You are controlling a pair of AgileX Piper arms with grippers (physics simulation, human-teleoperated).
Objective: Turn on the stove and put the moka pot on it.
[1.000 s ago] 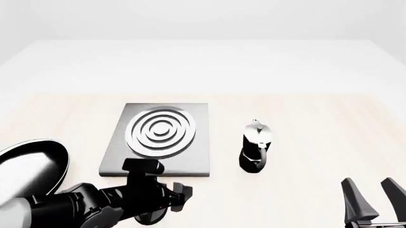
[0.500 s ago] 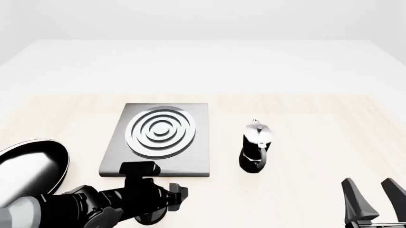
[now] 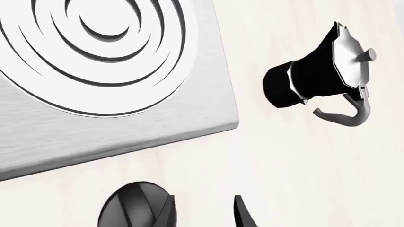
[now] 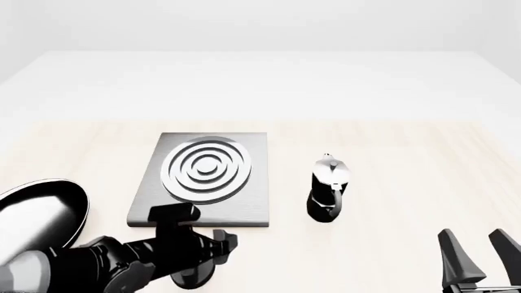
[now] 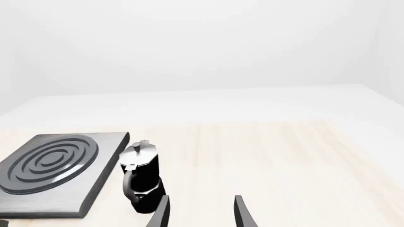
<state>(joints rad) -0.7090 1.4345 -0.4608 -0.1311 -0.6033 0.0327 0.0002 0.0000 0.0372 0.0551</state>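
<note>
The stove [image 4: 244,204] is a flat grey slab with a silver ring burner [image 4: 207,168]; its black round knob [image 4: 189,279] lies on the table just in front of it, partly under my left arm. My left gripper [image 4: 218,244] hovers over the knob, jaws apart. In the left wrist view the knob [image 3: 132,208] lies against one finger [image 3: 168,213], not between the two. The moka pot [image 4: 328,186], with a black body and silver top, stands upright right of the stove. My right gripper [image 4: 476,256] is open and empty at the near right, away from the pot [image 5: 142,176].
A black frying pan [image 4: 36,210] lies at the near left beside my left arm. The light wooden table [image 4: 407,152] runs back to a white floor behind. The right wrist view shows the stove [image 5: 54,165] to the left of the pot.
My left arm has shifted slightly left and forward, away from the near edge, with its gripper still over the knob. The right gripper, pot and stove have not moved.
</note>
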